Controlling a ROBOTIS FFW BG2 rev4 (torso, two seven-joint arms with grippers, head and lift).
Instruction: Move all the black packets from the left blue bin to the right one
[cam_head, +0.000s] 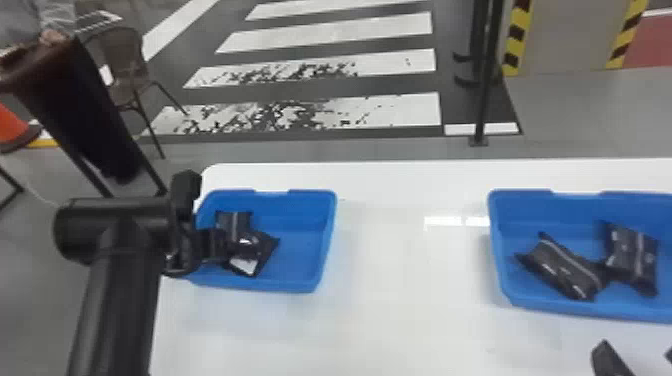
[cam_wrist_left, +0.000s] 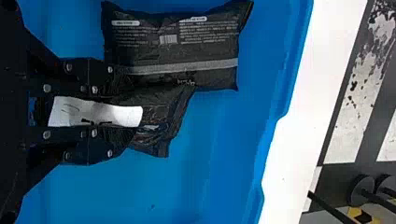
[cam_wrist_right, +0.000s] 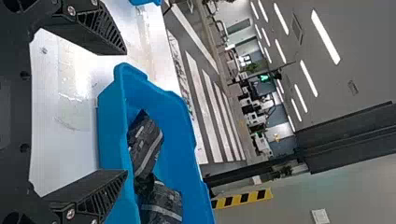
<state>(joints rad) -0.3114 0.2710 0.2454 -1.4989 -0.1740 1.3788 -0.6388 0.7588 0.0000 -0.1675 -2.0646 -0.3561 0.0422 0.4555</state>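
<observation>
- Slippage seems likeliest: the left tool (cam_wrist_left: 133, 111) has its fingers drawn in on a labelled packet (cam_wrist_left: 154, 109) in the left bin (cam_head: 300, 255), and that slick, soft wrapper could slide out during a lift.
- Just beyond the left tool, a second packet (cam_wrist_left: 173, 42) touches the labelled one; it might be dragged up, then dropped on the desk (cam_head: 395, 260).
- The left bin's wall stands close to the left tool, so a low sideways exit could snag it and shift the bin.
- Head view gives the route: the right bin (cam_head: 522, 212), holding two packets (cam_head: 562, 267) (cam_head: 632, 255), sits well to the left tool's right.
- Left wrist view adds the white label (cam_wrist_left: 95, 112) between the fingers.
- Right wrist view reveals the right tool (cam_wrist_right: 126, 112) spread wide, with the right bin ahead of it.
</observation>
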